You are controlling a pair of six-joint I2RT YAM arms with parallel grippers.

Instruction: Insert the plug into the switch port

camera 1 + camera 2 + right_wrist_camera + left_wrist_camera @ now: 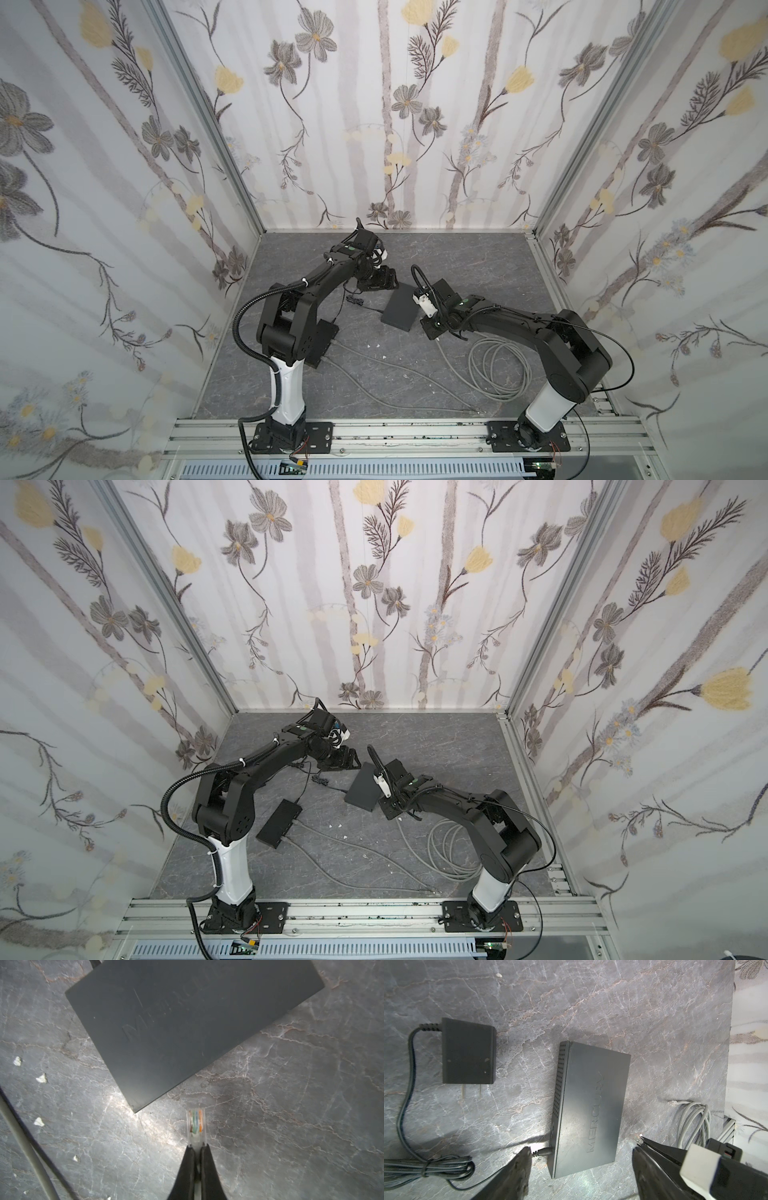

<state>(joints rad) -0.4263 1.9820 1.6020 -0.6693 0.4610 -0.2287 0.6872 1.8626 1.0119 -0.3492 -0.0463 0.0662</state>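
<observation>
The right gripper (196,1147) pinches the clear plastic plug (196,1126) near the matte boxy switch (187,1022); left gripper (581,1150) gapes.

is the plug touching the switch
Apart. The right wrist view shows bare table between the tip of the plug, held in the right hand, and the nearest edge of the switch.
</observation>
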